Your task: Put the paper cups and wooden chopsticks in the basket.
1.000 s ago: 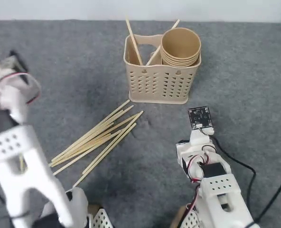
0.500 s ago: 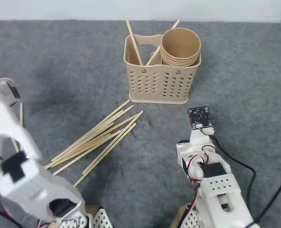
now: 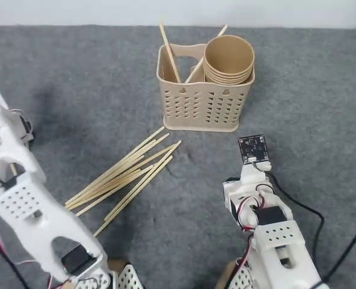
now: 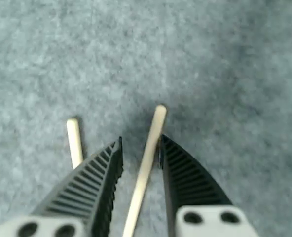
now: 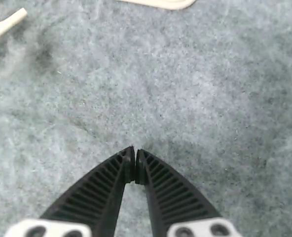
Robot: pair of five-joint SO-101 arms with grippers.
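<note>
- Chopsticks (image 3: 124, 174): the loose bundle is lying fanned out diagonally on the grey carpet (image 3: 76, 78), in front of the basket (image 3: 205, 99) and not touching it.
- Two more sticks (image 3: 169, 51) are standing tilted in the basket's left compartment. The paper cups (image 3: 228, 57) are sitting nested as one stack in its right compartment.
- Left gripper (image 4: 140, 140): I'm reading the jaws as partway spread, with a gap wider than a stick.
- One chopstick (image 4: 147, 163) is running lengthwise through that gap and leaning on the teeth of one finger (image 4: 185, 173). The other finger (image 4: 94, 182) isn't touching it.
- A second stick (image 4: 74, 140) is poking out just beyond that other finger, on its outer side, partly hidden behind it.
- Left arm (image 3: 21, 198) is sitting at the left edge of the high view, well apart from the basket, with the bundle lying between the two.
- Right gripper (image 5: 135, 165): the tips are pressing together with nothing between them, pointing down at bare carpet.
- In the right wrist view I'm seeing the basket's base edge (image 5: 161, 4) and a few stick ends (image 5: 5, 22), both well apart from the tips.
- Right arm (image 3: 265, 232) is sitting in front of the basket, to the right of the bundle.
</note>
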